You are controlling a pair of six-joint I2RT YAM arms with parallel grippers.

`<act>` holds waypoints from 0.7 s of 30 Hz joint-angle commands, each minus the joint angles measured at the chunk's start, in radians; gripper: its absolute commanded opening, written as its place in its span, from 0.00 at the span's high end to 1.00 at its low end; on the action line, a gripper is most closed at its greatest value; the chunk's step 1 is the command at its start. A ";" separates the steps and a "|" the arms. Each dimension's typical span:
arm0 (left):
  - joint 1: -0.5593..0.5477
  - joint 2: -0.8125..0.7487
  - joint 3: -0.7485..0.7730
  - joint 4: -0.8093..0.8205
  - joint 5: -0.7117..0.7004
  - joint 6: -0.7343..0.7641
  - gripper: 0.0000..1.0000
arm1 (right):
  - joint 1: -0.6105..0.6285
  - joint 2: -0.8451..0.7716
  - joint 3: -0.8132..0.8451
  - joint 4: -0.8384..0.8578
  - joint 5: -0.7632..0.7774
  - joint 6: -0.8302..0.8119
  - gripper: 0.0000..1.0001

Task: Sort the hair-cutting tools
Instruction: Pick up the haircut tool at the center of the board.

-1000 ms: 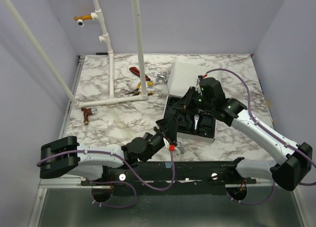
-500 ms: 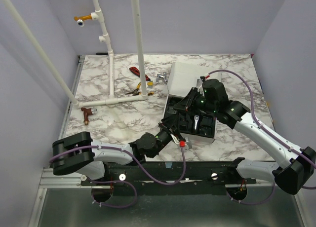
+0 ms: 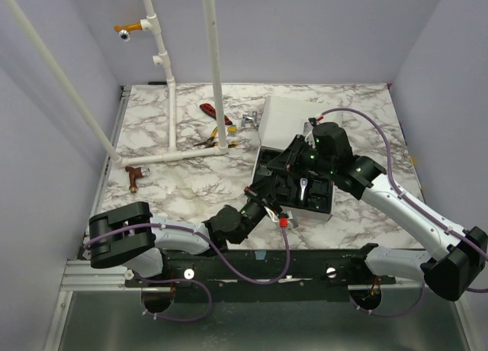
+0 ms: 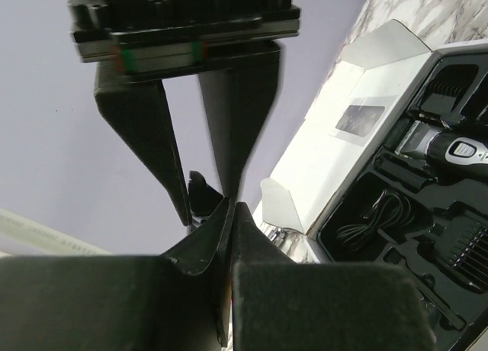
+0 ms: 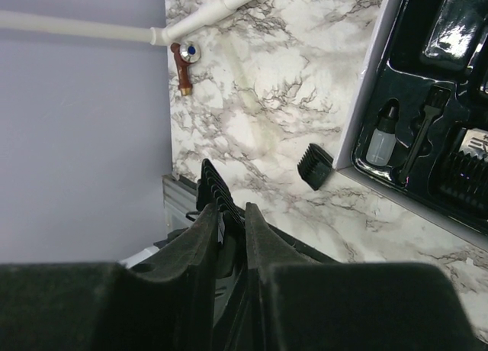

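Note:
My right gripper (image 3: pixel 280 166) (image 5: pixel 232 214) hangs over the left part of the open black case (image 3: pixel 323 210), shut on a black comb guard (image 5: pixel 216 192) whose teeth stick out past the fingertips. A second black guard (image 5: pixel 315 165) lies on the marble against the case's outer wall. In the case lie the slim black clipper (image 4: pixel 457 149) (image 3: pixel 303 189), a coiled cord (image 4: pixel 374 217), a small bottle (image 5: pixel 379 141) and a brush (image 5: pixel 423 128). My left gripper (image 3: pixel 258 191) (image 4: pixel 231 207) is at the case's near-left corner, shut with nothing visible between its fingers, just below the right gripper's fingers (image 4: pixel 152 149).
The case's white lid (image 3: pixel 288 118) lies open behind it. A white pipe frame (image 3: pixel 171 118) stands at the back left, with red- and yellow-handled tools (image 3: pixel 210 111) beside it. A reddish-brown T-shaped piece (image 3: pixel 135 175) (image 5: pixel 183 65) lies at the left. The table's near rail (image 5: pixel 179 194) is close.
My left gripper has closed from partly open to shut, and its arm has stretched further right toward the case. The right arm shifted only slightly, keeping its grip on the guard.

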 commanded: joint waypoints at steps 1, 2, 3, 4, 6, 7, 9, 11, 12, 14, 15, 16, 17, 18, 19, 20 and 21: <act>-0.004 -0.024 -0.008 0.075 -0.031 -0.006 1.00 | 0.002 -0.020 -0.002 0.003 -0.031 -0.027 0.55; -0.004 -0.031 -0.011 0.080 -0.032 -0.013 1.00 | 0.002 -0.023 0.001 0.002 -0.029 -0.031 0.46; -0.006 -0.041 -0.015 0.082 -0.035 -0.026 1.00 | 0.002 -0.026 0.002 0.000 -0.026 -0.033 0.39; -0.008 -0.051 -0.019 0.082 -0.038 -0.039 1.00 | 0.002 -0.028 0.005 -0.005 -0.021 -0.034 0.34; -0.009 -0.075 -0.034 0.077 -0.041 -0.075 1.00 | 0.003 -0.029 0.011 -0.010 -0.015 -0.036 0.31; -0.010 -0.086 -0.037 0.075 -0.046 -0.095 1.00 | 0.002 -0.029 0.015 -0.013 -0.011 -0.037 0.29; -0.010 -0.111 -0.052 0.068 -0.055 -0.138 1.00 | 0.001 -0.032 0.026 -0.019 0.004 -0.045 0.27; -0.010 -0.147 -0.064 0.034 -0.055 -0.200 1.00 | 0.001 -0.040 0.047 -0.036 0.040 -0.059 0.24; -0.010 -0.168 -0.070 0.008 -0.055 -0.230 1.00 | 0.001 -0.047 0.059 -0.044 0.056 -0.071 0.23; -0.008 -0.206 -0.087 -0.016 -0.059 -0.292 1.00 | 0.001 -0.057 0.079 -0.063 0.098 -0.094 0.23; -0.008 -0.222 -0.093 -0.031 -0.066 -0.317 1.00 | 0.001 -0.066 0.085 -0.072 0.123 -0.104 0.23; -0.009 -0.245 -0.098 -0.049 -0.074 -0.350 1.00 | 0.000 -0.073 0.085 -0.077 0.143 -0.117 0.23; -0.009 -0.266 -0.102 -0.079 -0.077 -0.389 1.00 | -0.001 -0.084 0.080 -0.079 0.166 -0.127 0.23; -0.009 -0.296 -0.104 -0.122 -0.074 -0.445 1.00 | 0.000 -0.095 0.069 -0.079 0.190 -0.134 0.23; -0.008 -0.320 -0.106 -0.182 -0.066 -0.493 1.00 | -0.001 -0.109 0.053 -0.074 0.215 -0.139 0.23; -0.005 -0.345 -0.107 -0.217 -0.067 -0.552 1.00 | -0.001 -0.120 0.032 -0.066 0.235 -0.144 0.23; -0.001 -0.366 -0.106 -0.260 -0.071 -0.613 1.00 | -0.001 -0.135 0.005 -0.050 0.241 -0.156 0.24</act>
